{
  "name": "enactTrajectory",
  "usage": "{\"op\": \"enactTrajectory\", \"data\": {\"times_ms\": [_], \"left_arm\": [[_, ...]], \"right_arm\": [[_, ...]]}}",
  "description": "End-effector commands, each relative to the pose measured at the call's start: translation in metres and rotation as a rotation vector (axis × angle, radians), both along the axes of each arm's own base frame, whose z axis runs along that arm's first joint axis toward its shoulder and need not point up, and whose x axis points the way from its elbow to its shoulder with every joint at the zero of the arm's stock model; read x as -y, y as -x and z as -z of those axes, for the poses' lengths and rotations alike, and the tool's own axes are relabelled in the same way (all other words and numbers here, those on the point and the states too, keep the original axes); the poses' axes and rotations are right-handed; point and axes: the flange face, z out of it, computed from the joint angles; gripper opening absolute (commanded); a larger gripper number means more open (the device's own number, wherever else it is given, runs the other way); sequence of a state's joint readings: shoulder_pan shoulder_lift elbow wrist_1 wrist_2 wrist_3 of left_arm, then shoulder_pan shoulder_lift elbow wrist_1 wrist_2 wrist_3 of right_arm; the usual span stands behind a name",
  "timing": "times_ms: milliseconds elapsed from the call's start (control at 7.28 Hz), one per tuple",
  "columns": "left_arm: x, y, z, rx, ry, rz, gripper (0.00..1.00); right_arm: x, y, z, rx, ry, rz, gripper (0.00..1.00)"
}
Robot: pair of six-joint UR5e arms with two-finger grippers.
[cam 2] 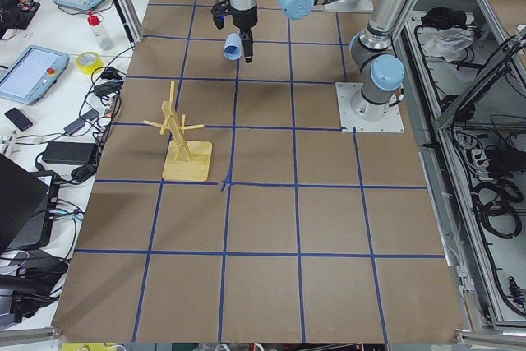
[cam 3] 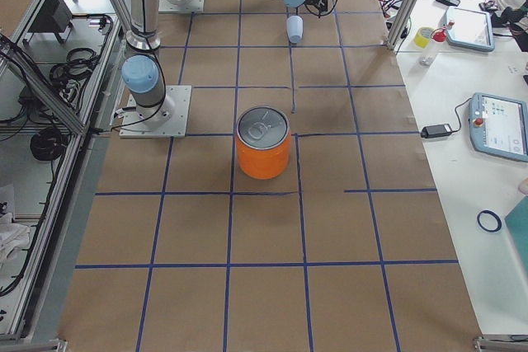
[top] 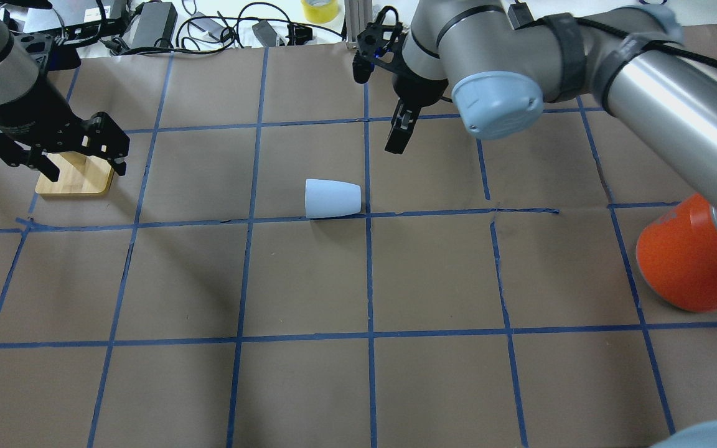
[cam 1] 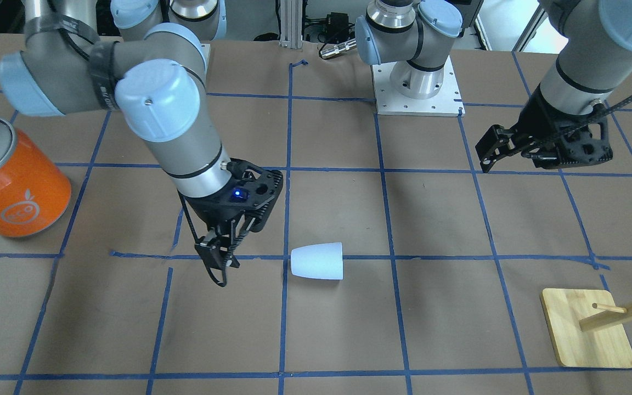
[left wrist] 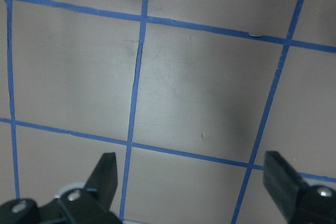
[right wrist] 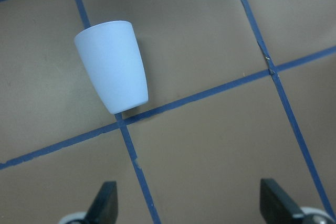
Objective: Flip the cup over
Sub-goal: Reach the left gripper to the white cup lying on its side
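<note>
The cup (top: 332, 198) lies on its side mid-frame, beside a tape line (top: 433, 213). The right gripper (top: 394, 140), upper right of it, and the left gripper (top: 84, 163), far left, hold their fingers spread wide. The orange can (top: 682, 261) and the wooden stand (top: 88, 182) sit well apart.

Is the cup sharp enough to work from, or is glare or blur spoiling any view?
Right wrist view: cup sharp, evenly lit, no glare. Overhead: cup crisp, faint arm shadows on the paper. Left wrist view: slightly soft, bright patch on paper, no cup.
</note>
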State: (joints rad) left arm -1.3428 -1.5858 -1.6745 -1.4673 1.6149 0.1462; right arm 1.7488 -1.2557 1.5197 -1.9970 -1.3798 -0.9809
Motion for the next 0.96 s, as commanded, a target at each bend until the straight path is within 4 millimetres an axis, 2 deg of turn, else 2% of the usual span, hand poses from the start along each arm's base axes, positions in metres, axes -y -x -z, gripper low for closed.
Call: {"op": "enactTrajectory", "data": {"times_ms": [0,137,275,412,550,687,824], "left_arm": [[0.029,0.033,0.037,-0.210,0.043,0.003,1.00],[0.041,0.048,0.058,-0.334,0.045,0.001,1.00],[0.057,0.058,0.083,-0.360,0.094,0.024,1.00],[0.064,0.084,0.111,-0.359,0.120,0.074,1.00],[0.069,0.110,0.137,-0.362,0.120,0.087,1.00],[0.075,0.122,0.154,-0.367,0.126,0.094,1.00],[0.074,0.138,0.185,-0.440,0.067,0.098,1.00]], "right_arm": [[-0.012,0.052,-0.056,0.031,0.000,0.267,0.86],[-0.021,0.088,-0.090,0.062,0.008,0.459,0.87],[-0.034,0.111,-0.110,0.091,-0.027,0.651,1.00],[-0.055,0.118,-0.126,0.078,-0.078,0.756,1.00],[-0.070,0.126,-0.140,0.024,-0.057,0.832,1.00],[-0.077,0.128,-0.147,0.003,-0.048,0.929,1.00],[-0.086,0.126,-0.155,0.025,-0.054,1.026,1.00]]}}
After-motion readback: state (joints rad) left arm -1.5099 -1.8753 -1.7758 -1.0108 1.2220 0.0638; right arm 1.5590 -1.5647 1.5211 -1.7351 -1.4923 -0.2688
